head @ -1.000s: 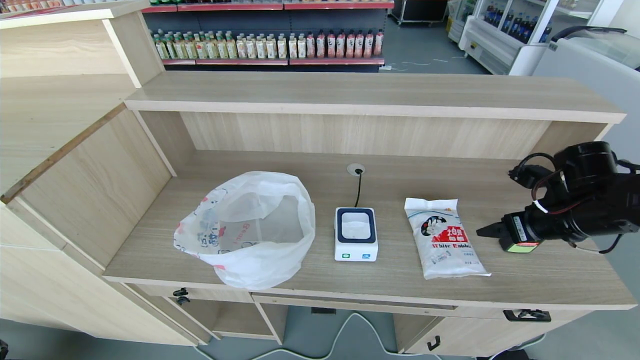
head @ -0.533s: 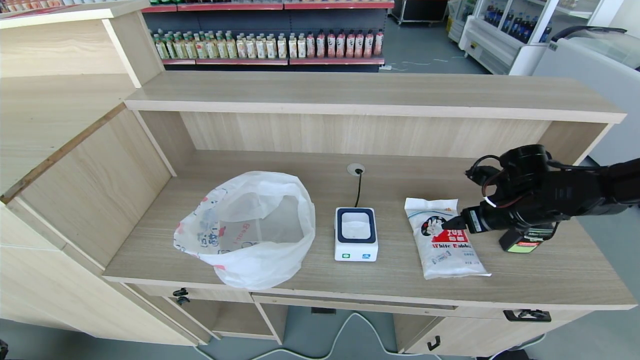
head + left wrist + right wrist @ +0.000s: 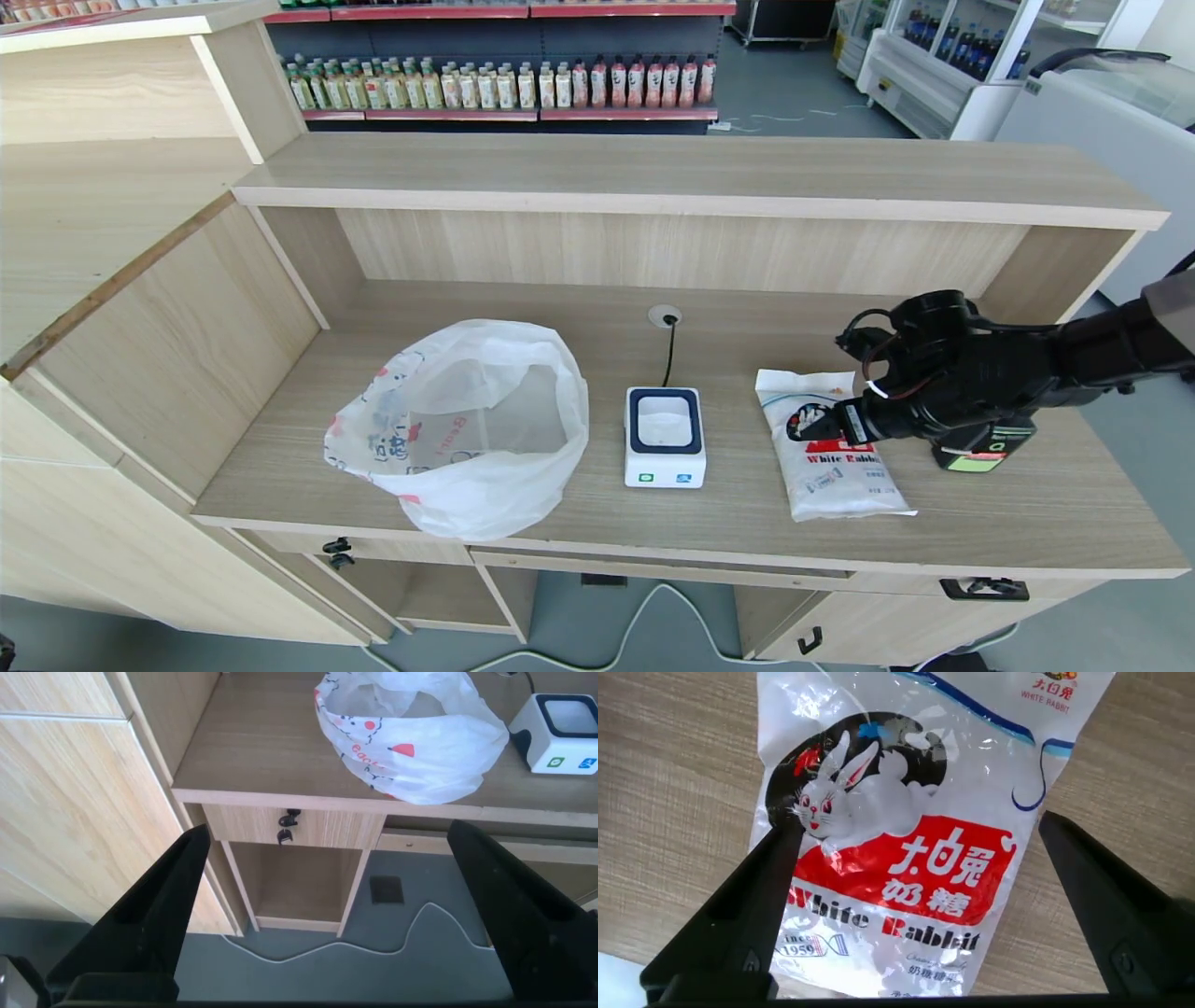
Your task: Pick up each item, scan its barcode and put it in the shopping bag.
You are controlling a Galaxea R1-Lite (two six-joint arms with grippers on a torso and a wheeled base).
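A white candy bag (image 3: 840,485) with a rabbit picture and a red label lies flat on the counter, right of the scanner. My right gripper (image 3: 810,422) hangs open just above its upper half. In the right wrist view the candy bag (image 3: 906,859) lies between the spread fingers of my right gripper (image 3: 920,831), which hold nothing. The white scanner (image 3: 664,436) sits mid-counter with its cable running back. The open white shopping bag (image 3: 467,425) lies left of it. My left gripper (image 3: 329,835) is open and empty, raised in front of the counter's left end, facing the shopping bag (image 3: 411,737) and scanner (image 3: 561,745).
The wooden counter (image 3: 980,513) has a raised back wall and a side panel on the left (image 3: 187,355). A black box with a green label lies right of the candy bag. Drawers with keys (image 3: 290,826) sit under the front edge. A white cable (image 3: 374,943) trails on the floor.
My right arm has moved left from the counter's right end to above the candy bag, gripper still open. The bags and the scanner have not moved.
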